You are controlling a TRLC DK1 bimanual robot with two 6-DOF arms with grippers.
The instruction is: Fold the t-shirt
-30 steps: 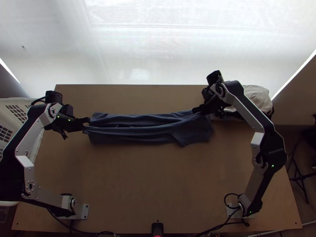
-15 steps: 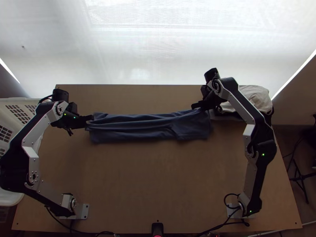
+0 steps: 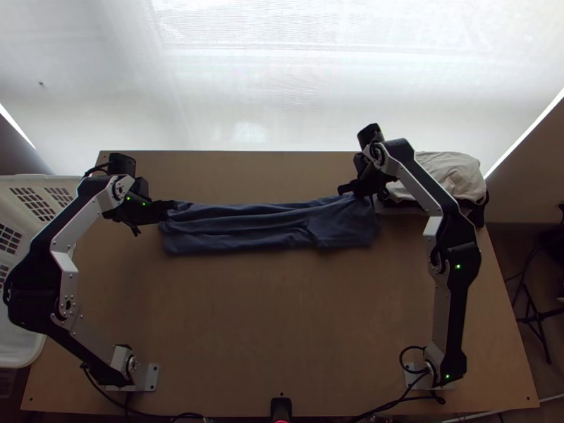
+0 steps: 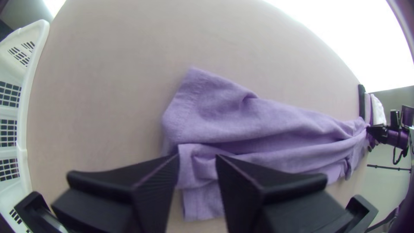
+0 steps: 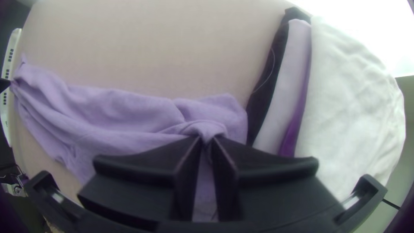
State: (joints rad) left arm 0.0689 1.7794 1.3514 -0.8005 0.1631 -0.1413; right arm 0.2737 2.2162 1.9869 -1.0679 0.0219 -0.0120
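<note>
The blue t-shirt (image 3: 261,227) lies as a long, narrow, lengthwise-folded strip across the far half of the table, lilac in the wrist views. At its left end is my left gripper (image 3: 169,205); in the left wrist view, the left gripper (image 4: 197,159) is open, its fingers on either side of a raised fold of the t-shirt (image 4: 258,125). My right gripper (image 3: 348,190) is at the far edge of the strip's right end. From the right wrist, the right gripper (image 5: 208,139) is shut on a bunched bit of the t-shirt (image 5: 120,116).
A pile of folded cloths with a cream one (image 3: 455,175) on top lies at the table's far right, close beside the right gripper. The white basket (image 3: 25,345) stands along the left edge. Bare wood (image 3: 275,317) lies between the strip and the near edge.
The left gripper has moved right and slightly away from the near edge, and the right gripper slightly left. The strip's near side, raised and wavy before, now lies flatter and straighter.
</note>
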